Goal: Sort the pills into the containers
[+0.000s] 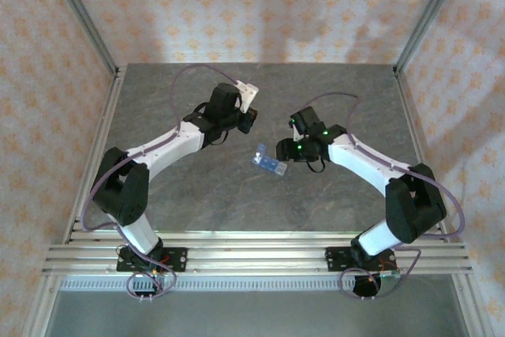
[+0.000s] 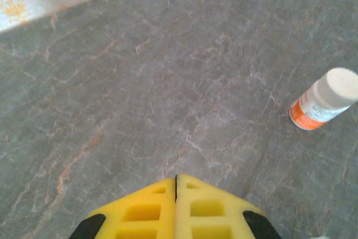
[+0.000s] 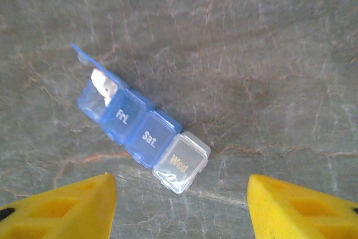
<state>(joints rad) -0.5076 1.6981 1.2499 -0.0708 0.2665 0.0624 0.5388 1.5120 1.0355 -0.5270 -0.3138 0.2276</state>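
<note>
The left hand point(image 2: 176, 178) hangs over bare grey table point(image 2: 140, 82) with its two yellow pads point(image 2: 140, 211) pressed flat together, edge to edge. In its wrist view a bottle point(image 2: 324, 100) with a white cap and an orange label sits ahead of the hand and off to the right, well apart from the pads; whether it stands or lies is hard to tell. From above, the left hand point(image 1: 248, 121) is toward the middle of the table point(image 1: 197, 203), and the pill box point(image 1: 268, 164) lies nearer the arm bases and to its right, apart from it. The box sits between the two hands, much closer to the right hand point(image 1: 286, 150), just beside its tips. In the right wrist view the pill box point(image 3: 140, 130) lies aslant on the table. Its left end compartment has the lid standing open with white pills point(image 3: 102, 84) inside. Next come closed blue lids marked Fri. and Sat., and a clear one marked Wed. ends the strip. The right hand point(image 3: 182, 194) is spread wide, its pads point(image 3: 72, 208) on either side of the view. The box lies just ahead of the gap between them and touches neither pad.
</note>
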